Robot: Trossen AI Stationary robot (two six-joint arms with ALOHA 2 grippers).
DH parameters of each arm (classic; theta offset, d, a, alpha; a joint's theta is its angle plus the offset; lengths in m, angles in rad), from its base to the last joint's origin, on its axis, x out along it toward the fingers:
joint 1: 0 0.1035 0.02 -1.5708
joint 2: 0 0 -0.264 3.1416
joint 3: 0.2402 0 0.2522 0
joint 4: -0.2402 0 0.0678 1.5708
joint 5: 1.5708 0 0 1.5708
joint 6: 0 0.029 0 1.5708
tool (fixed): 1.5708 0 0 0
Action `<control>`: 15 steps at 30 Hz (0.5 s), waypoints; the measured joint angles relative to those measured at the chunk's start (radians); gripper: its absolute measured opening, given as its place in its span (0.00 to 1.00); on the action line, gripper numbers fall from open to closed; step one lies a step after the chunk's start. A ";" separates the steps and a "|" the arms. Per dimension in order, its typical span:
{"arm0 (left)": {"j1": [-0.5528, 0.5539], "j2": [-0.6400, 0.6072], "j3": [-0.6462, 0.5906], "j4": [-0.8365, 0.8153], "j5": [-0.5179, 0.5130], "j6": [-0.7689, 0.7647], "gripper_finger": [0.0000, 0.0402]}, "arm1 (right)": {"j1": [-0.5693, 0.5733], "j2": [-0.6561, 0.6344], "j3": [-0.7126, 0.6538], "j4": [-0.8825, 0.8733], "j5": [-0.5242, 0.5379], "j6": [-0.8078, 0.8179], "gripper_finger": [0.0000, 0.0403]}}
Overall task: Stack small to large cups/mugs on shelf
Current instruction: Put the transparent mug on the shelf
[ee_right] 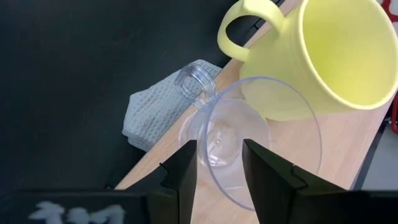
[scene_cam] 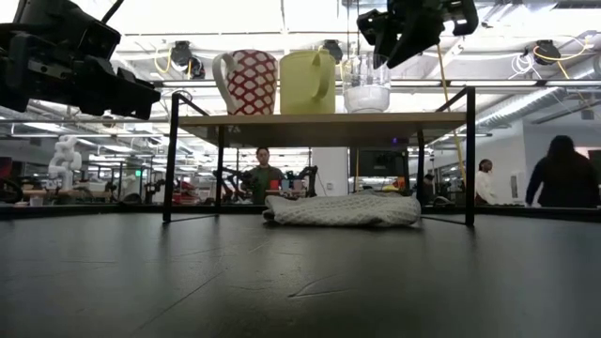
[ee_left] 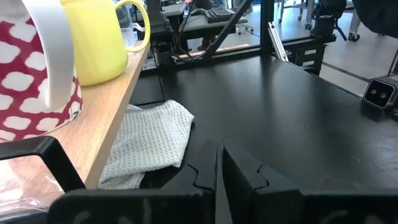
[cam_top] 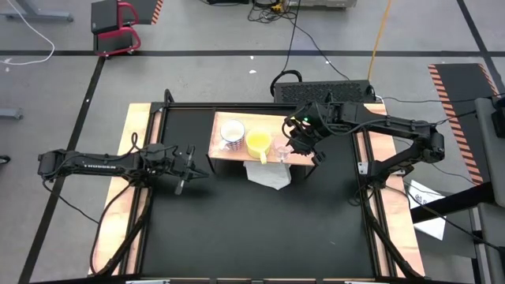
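The shelf [cam_top: 237,155], a wood board on a black frame, carries all three vessels in a row. The white mug [scene_cam: 246,82] with its red pattern stands at one end, the yellow mug [scene_cam: 307,82] beside it in the middle, and the glass cup [scene_cam: 366,88] at the other end, so the row does not run by size. The right gripper [cam_top: 301,143] hovers just above the glass cup, jaws spread and empty. The left gripper [cam_top: 186,167] waits beside the shelf's mug end, jaws clenched on nothing. A white cloth [scene_cam: 343,209] lies under the shelf.
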 joint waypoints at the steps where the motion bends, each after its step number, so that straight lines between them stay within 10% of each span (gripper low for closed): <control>1: 0.000 0.000 0.000 0.000 0.000 0.001 0.06 | 0.000 0.000 0.000 0.000 0.000 0.000 0.30; 15: 0.000 0.000 0.000 -0.009 0.000 0.004 0.06 | 0.000 0.000 0.000 0.012 0.000 0.025 0.20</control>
